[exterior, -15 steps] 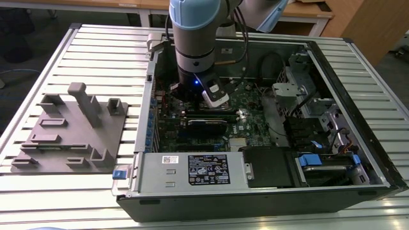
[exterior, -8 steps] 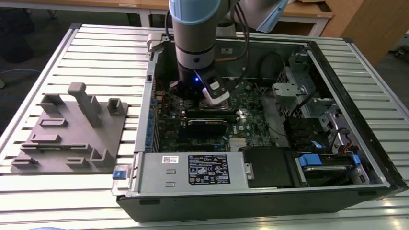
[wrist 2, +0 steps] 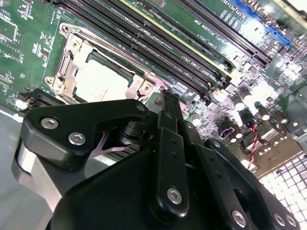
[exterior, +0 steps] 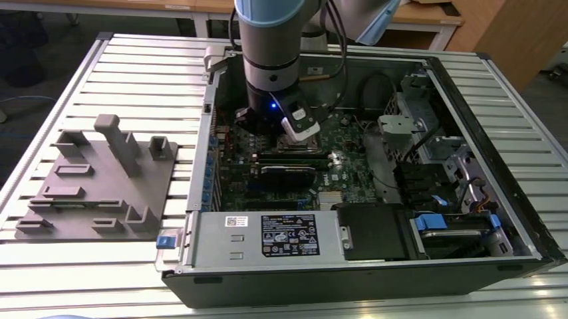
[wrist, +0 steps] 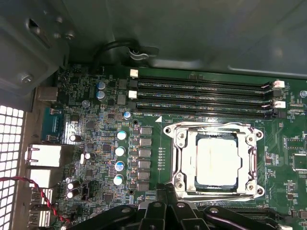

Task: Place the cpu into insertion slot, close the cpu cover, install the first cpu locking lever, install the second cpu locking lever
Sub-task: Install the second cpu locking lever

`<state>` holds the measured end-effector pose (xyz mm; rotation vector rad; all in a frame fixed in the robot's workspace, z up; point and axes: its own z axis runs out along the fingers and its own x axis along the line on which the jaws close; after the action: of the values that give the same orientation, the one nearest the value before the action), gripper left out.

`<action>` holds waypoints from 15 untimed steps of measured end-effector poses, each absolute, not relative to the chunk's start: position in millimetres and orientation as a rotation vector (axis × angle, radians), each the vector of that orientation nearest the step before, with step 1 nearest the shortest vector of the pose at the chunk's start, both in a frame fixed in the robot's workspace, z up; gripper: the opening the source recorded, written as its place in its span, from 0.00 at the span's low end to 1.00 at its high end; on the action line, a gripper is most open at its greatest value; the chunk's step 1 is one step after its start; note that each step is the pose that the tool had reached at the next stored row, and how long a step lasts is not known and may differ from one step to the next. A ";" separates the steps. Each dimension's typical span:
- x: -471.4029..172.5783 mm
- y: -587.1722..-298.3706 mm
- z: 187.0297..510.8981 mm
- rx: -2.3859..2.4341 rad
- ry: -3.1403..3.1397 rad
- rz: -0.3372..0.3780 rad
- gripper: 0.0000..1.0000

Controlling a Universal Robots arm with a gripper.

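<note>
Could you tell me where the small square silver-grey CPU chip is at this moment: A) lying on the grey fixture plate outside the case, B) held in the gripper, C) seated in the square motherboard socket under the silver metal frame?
C: in both wrist views the small square silver-grey CPU chip sits flat in the square motherboard socket, showing through the window of the thin silver metal frame cover.

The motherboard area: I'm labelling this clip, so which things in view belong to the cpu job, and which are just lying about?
Job things:
- cpu, seated in the insertion slot
- cpu cover, lying over it
- claw, beside the socket

Lying about:
- memory slots
- grey fixture block outside the case
- power supply
</note>
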<state>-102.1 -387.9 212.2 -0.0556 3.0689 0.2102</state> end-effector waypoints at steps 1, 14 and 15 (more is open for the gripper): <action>-102.0 -387.9 212.2 -0.056 3.069 0.210 0.11; -102.0 -387.9 220.4 -0.056 3.069 0.210 0.11; -102.0 -387.9 221.1 -0.056 3.069 0.209 0.11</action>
<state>-102.0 -387.9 221.1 -0.0557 3.0690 0.2091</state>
